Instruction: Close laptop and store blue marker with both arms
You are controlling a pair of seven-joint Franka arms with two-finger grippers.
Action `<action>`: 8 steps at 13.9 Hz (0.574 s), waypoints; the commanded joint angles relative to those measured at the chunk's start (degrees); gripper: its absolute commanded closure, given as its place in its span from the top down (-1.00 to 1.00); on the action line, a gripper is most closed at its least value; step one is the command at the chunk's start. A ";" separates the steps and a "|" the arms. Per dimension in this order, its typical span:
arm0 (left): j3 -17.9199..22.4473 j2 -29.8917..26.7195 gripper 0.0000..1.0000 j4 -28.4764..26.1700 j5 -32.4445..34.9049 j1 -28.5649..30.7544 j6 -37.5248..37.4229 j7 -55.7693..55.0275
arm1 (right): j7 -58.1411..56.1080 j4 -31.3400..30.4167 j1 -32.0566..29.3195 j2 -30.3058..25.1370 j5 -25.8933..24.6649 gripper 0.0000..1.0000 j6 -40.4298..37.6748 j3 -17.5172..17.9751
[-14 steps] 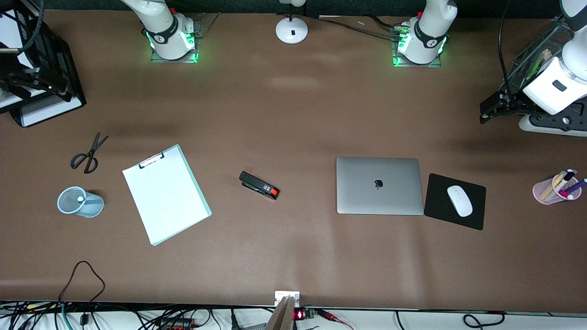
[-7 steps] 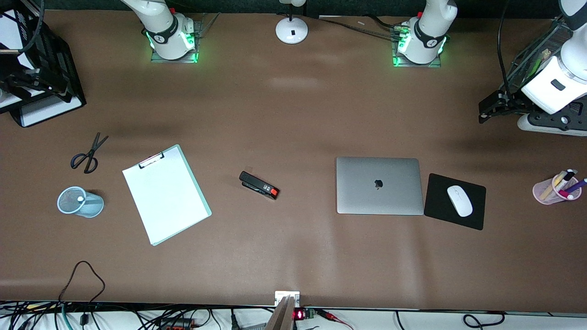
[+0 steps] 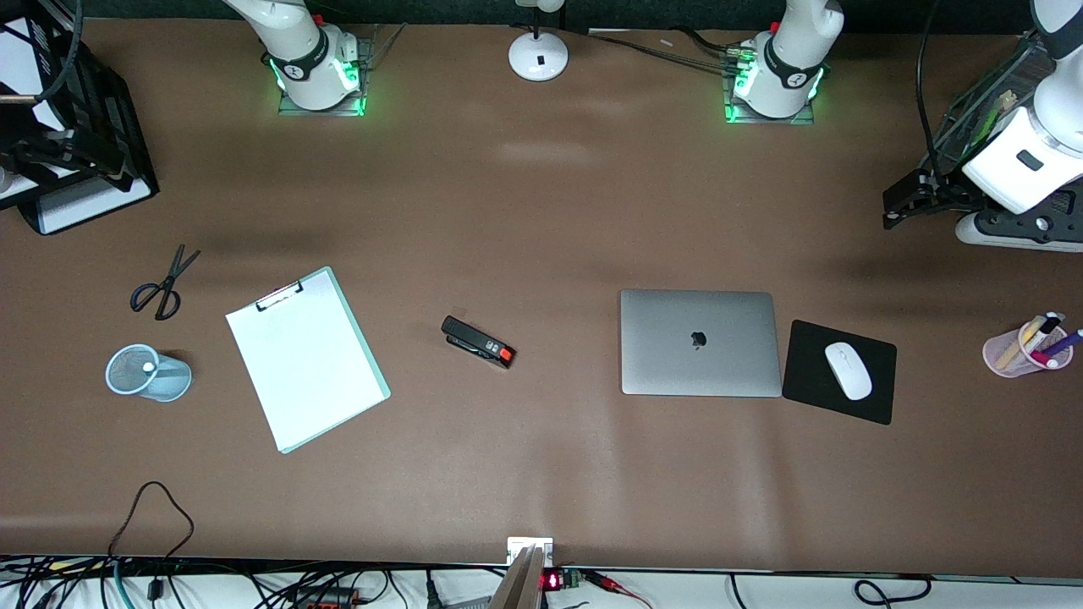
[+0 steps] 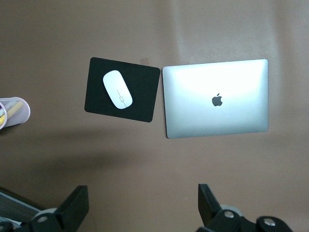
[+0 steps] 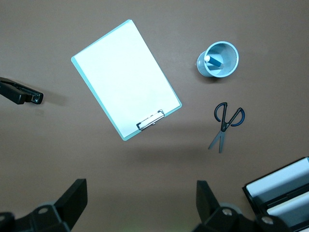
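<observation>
We see laptop (image 3: 700, 342) shut flat on tabletop, toward left arm's end. Blue marker (image 5: 213, 61) stands in mesh cup (image 5: 218, 60), near right arm's end. Left gripper (image 4: 142, 208) and right gripper (image 5: 141, 205) both spread wide, holding nothing, high over tabletop.

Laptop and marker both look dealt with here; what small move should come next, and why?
Probably none beyond parking: the laptop lies shut, the blue marker stands in the mesh cup, and the left gripper and right gripper hang open and empty above the table. I would hold both arms there.
</observation>
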 commanded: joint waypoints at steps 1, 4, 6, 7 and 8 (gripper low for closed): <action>0.45 1.23 1.00 2.00 -1.25 -0.36 -1.32 -0.36 | 0.11 1.22 -0.58 0.39 -0.72 1.00 -0.38 0.22; 0.71 1.23 1.00 2.00 -1.77 -0.10 -1.23 -0.27 | 0.11 1.22 -0.58 0.39 -0.64 1.00 -0.29 0.22; 1.07 1.15 1.00 2.35 -3.00 -0.01 -1.23 0.00 | 0.02 1.57 -0.49 0.30 -0.72 1.00 -0.38 0.22; 1.07 1.15 1.00 2.44 -2.92 -0.01 -1.32 -0.18 | 0.11 1.92 -0.49 0.30 -0.72 1.00 -0.47 0.22; 1.07 1.15 1.00 2.44 -2.92 -0.01 -1.40 -0.27 | 0.11 1.93 -0.49 0.38 -0.72 1.00 -0.47 0.22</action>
